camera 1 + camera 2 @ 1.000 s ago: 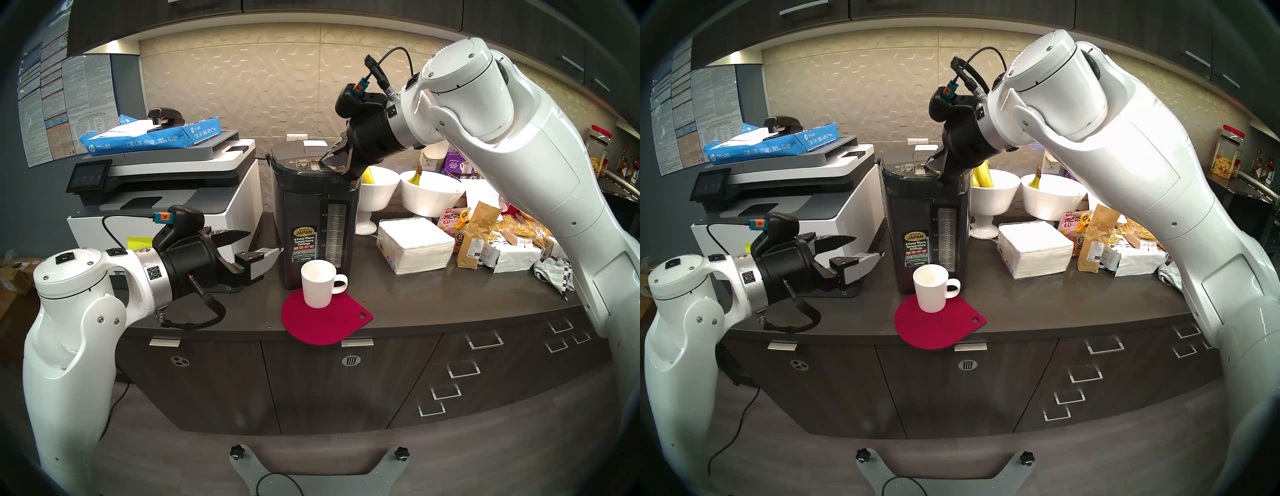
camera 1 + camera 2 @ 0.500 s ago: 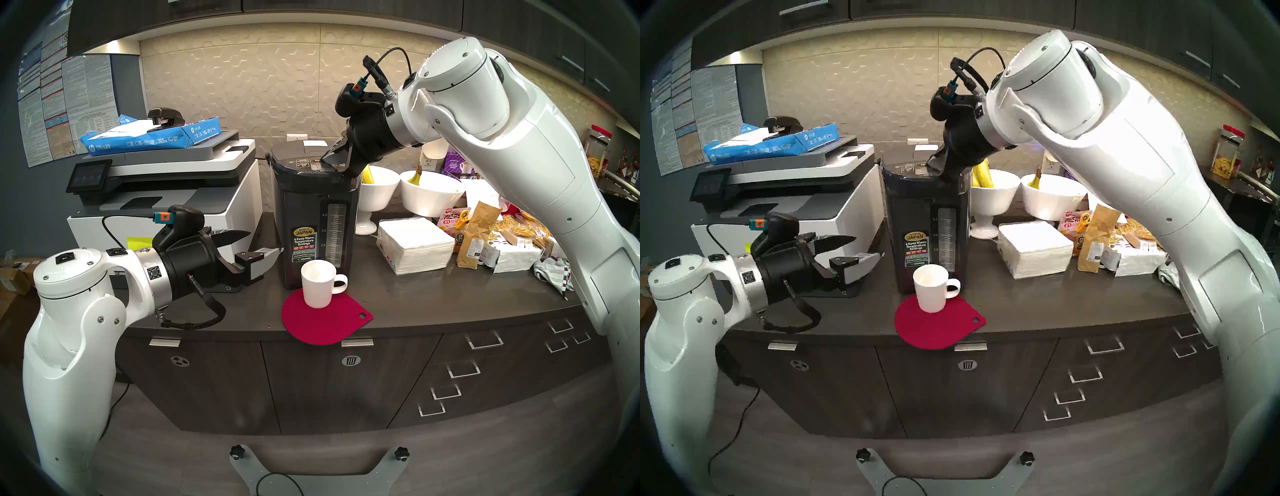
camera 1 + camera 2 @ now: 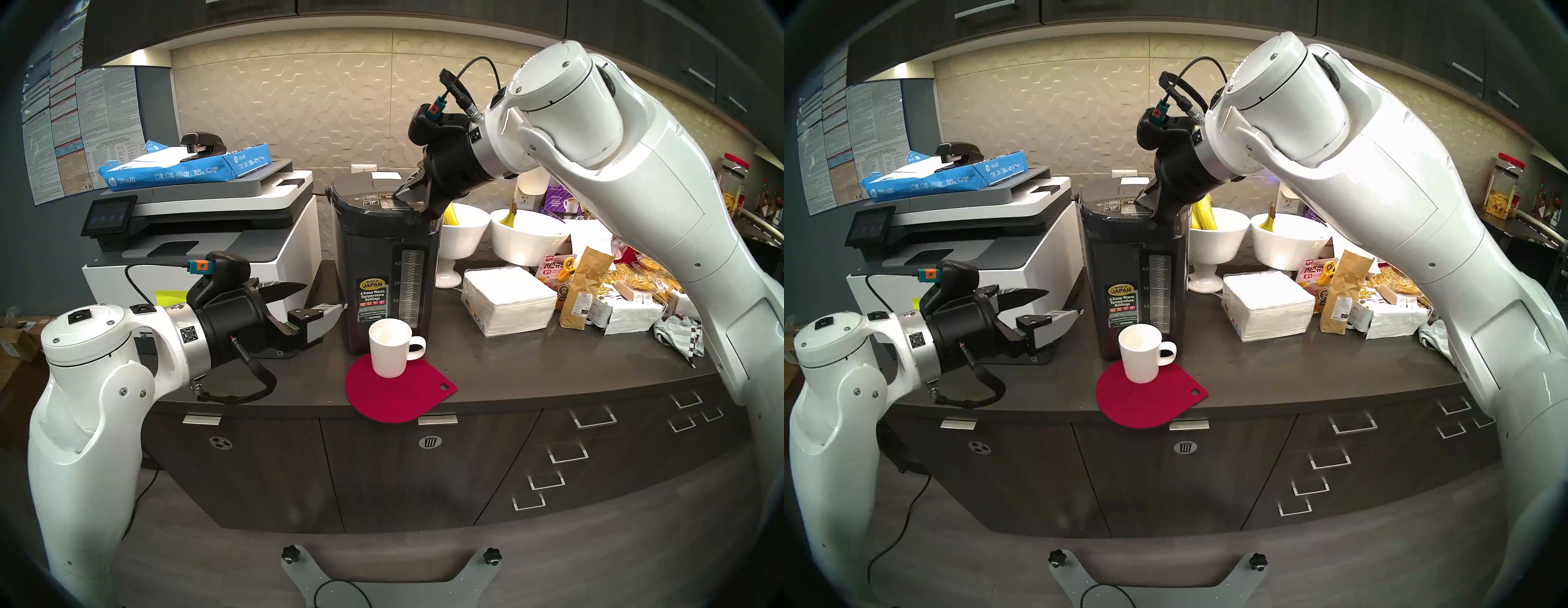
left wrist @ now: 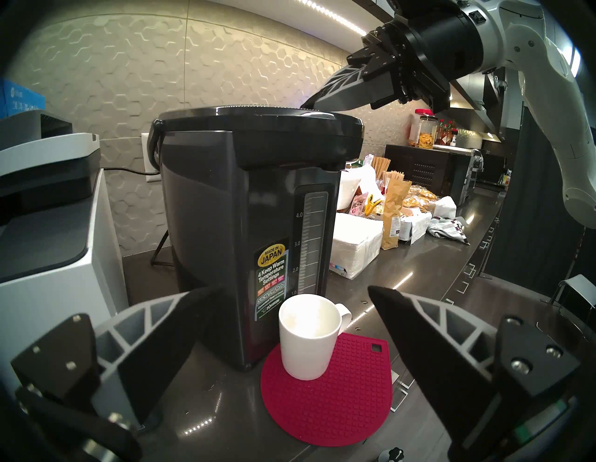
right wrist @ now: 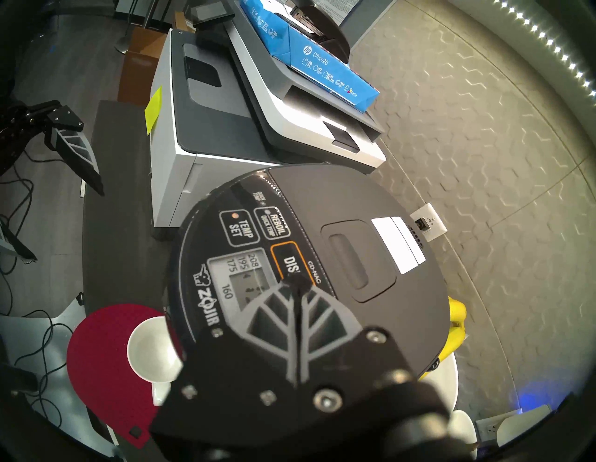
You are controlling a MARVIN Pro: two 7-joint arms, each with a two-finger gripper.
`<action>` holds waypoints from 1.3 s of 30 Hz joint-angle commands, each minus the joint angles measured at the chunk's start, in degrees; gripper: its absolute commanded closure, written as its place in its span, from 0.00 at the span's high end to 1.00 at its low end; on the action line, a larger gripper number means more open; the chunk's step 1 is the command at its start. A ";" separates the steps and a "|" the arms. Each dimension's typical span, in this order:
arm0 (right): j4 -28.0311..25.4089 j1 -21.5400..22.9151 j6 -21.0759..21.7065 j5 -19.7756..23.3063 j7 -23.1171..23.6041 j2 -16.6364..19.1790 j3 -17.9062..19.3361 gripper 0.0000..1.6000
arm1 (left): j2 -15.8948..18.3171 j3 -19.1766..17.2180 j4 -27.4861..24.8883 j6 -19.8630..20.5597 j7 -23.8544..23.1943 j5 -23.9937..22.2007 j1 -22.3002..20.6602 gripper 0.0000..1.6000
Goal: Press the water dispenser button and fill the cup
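The dark grey water dispenser [image 3: 386, 263] [image 3: 1132, 271] [image 4: 251, 225] stands on the counter. A white cup [image 3: 388, 348] [image 3: 1140, 352] [image 4: 308, 335] [image 5: 151, 348] sits upright against its front, under the lid's overhang. My right gripper [image 3: 396, 196] [image 3: 1138, 199] [image 4: 306, 105] [image 5: 295, 284] is shut and angled down onto the lid panel. Its tips rest on the orange-outlined button [image 5: 288, 258], hiding all but "DIS". My left gripper [image 3: 324, 297] [image 3: 1064, 302] [image 4: 292, 290] hangs open and empty to the left of the cup.
The cup stands on a red silicone mat [image 3: 399, 395] that overhangs the counter's front edge. A white-and-grey printer [image 3: 203, 237] stands close on the dispenser's left. Two white bowls [image 3: 528, 237] with bananas, a napkin stack [image 3: 509, 299] and snack bags crowd the right.
My right forearm and wrist have shifted slightly up and to the left, while the shut tips stay on the lid panel. The left arm and the cup have not moved.
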 commanded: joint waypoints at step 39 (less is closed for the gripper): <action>0.75 -2.00 0.19 -1.32 0.66 -0.57 -1.36 0.00 | -0.11 -0.07 -0.81 -0.07 0.04 -0.03 -0.04 1.00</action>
